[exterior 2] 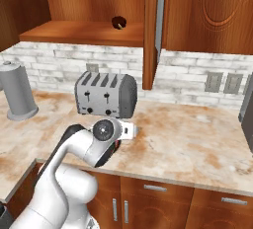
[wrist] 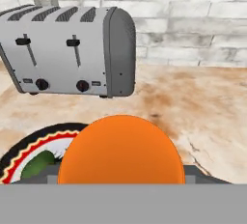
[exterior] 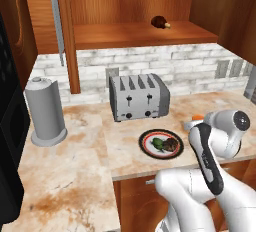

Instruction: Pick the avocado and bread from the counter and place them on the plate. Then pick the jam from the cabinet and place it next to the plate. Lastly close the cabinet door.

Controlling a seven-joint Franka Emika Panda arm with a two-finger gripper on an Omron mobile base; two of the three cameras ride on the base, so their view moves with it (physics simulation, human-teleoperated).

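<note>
I see the small orange jam jar (wrist: 121, 149) clamped in my end effector (exterior: 196, 121), held low over the beige marble surface (exterior: 75, 176) just beside the black-rimmed round plate (exterior: 146, 141). The glossy green avocado (exterior: 158, 143) and dark brown bread chunk (exterior: 171, 144) lie on that plate, near the silver toaster (exterior: 138, 96).

Toaster (exterior 2: 105, 95) behind arm; plate seemingly hidden.

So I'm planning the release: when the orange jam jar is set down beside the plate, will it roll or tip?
The jam looks smooth and rounded, so it could roll if it lands on its side. Set upright it should probably stay, since the counter looks flat. It sits close to the plate, whose rim might tilt it.
</note>
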